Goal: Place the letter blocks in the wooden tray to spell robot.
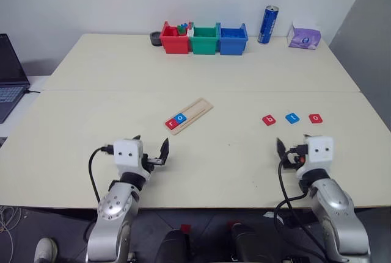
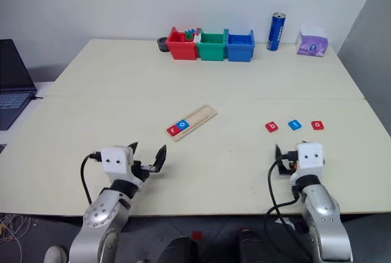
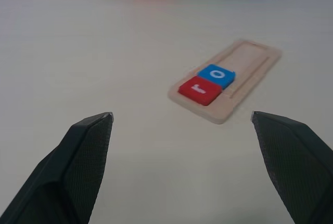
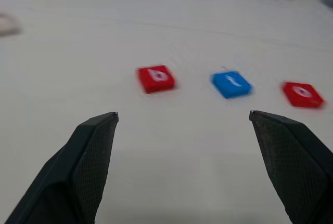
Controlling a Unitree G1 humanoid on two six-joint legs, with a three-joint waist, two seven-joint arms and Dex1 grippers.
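Head views: the long pale wooden tray (image 1: 189, 115) lies askew mid-table, a red "r" tile (image 1: 172, 123) and a blue "o" tile (image 1: 180, 118) side by side at its near end. The left gripper (image 1: 151, 150) hovers near it, jaws spread, empty.

Left wrist view: the tray sits ahead between the spread fingers (image 3: 78, 167).

Right wrist view: the right gripper (image 4: 183, 116), released and empty, faces a red "b" tile (image 4: 155, 78), blue "t" tile (image 4: 231, 84) and red "o" tile (image 4: 303, 93), all apart from it.

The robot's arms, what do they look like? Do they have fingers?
Each arm is shiny silver metal ending in a white box with two small dark dots, like eyes. Black cables loop beside each wrist. The left gripper and right gripper each have two black, pointed fingers with a fine grid texture.
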